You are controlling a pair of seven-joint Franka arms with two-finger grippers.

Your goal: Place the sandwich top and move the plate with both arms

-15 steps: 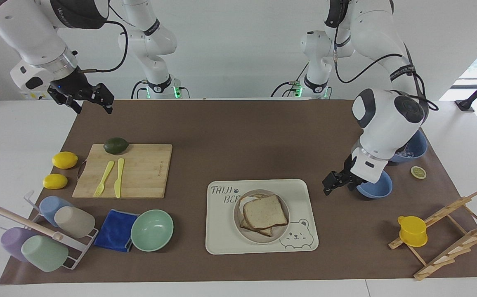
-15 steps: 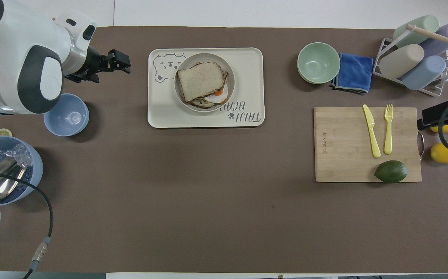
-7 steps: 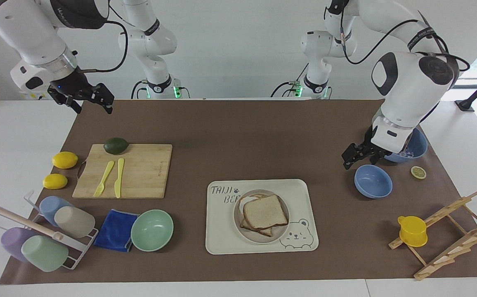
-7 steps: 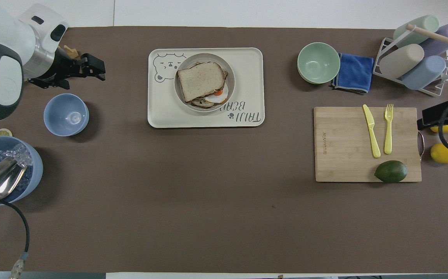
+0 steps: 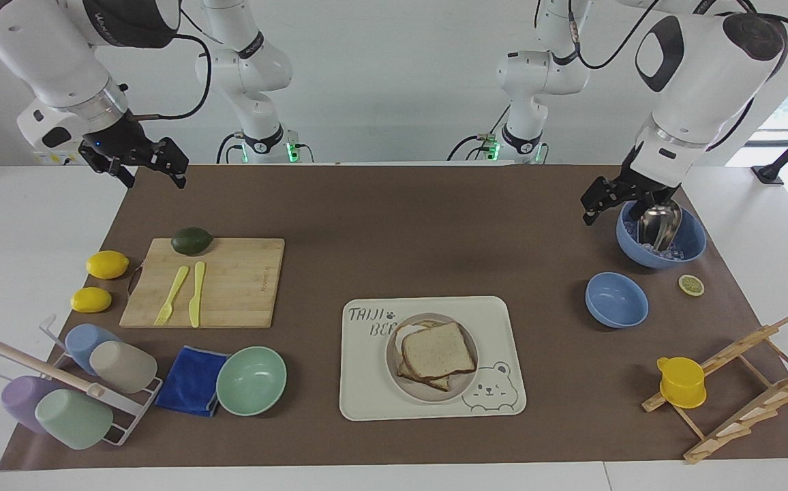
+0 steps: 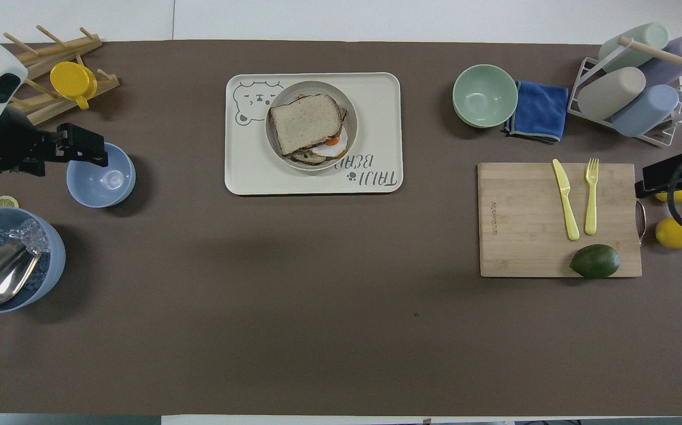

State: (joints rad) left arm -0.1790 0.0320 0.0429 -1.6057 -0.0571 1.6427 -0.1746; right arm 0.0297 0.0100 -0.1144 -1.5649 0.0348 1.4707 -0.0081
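Sandwich top (image 5: 437,352) lies on the egg toast inside the plate (image 5: 395,370), which sits on the bear-print tray (image 5: 496,320) midway along the table (image 5: 394,225), toward the edge far from the robots. Nearer the robots, at the left arm's end, the left claw (image 5: 605,198) hangs empty with its fingers apart above the small blue bowl beside the ice bowl (image 5: 690,245) holding a metal scoop (image 5: 658,225). At the right arm's end the right claw (image 5: 152,170) waits in the air over the cutting board's side of the table, fingers spread and holding nothing.
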